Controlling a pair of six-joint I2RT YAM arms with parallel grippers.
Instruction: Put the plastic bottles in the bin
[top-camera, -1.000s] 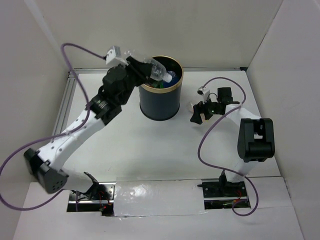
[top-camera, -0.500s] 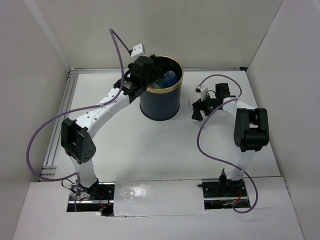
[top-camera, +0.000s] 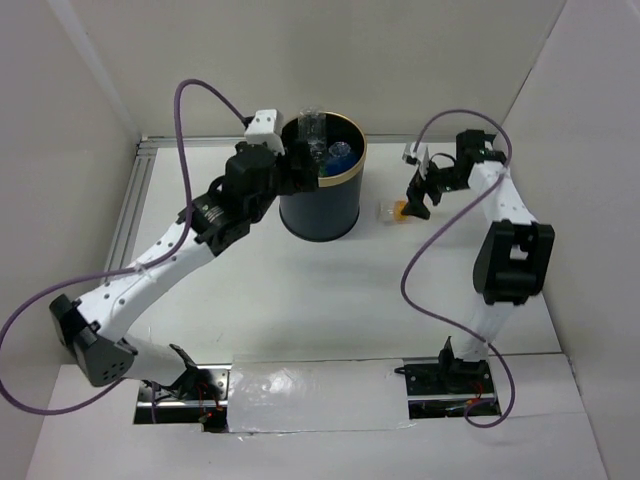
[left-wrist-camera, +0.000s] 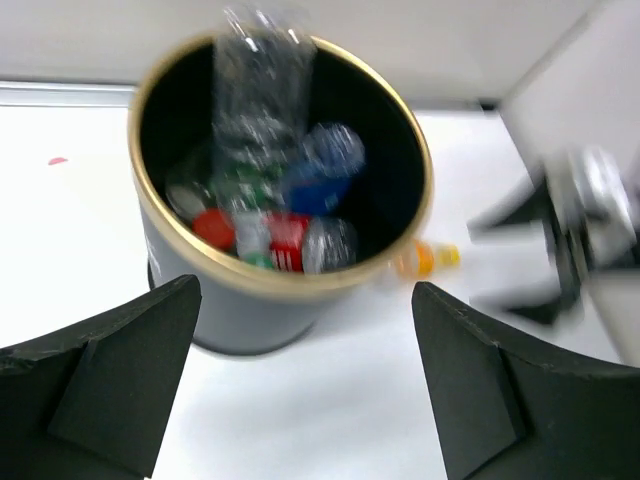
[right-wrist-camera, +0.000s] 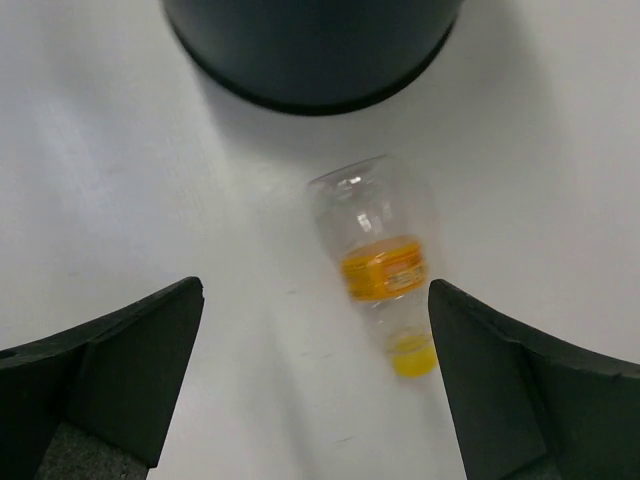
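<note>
Since a second ago the left jaws have let go of the clear bottle (left-wrist-camera: 258, 75). They now stand wide apart and empty just in front of the bin (left-wrist-camera: 235, 320). The bottle, blurred, stands upright over the bin's mouth, above other bottles (left-wrist-camera: 285, 235) lying inside. Meanwhile the right jaws have shifted farther back and are spread open with nothing between them, above a yellow-capped bottle (right-wrist-camera: 378, 262) lying on the white surface (top-camera: 300, 290) just beside the bin.
</note>
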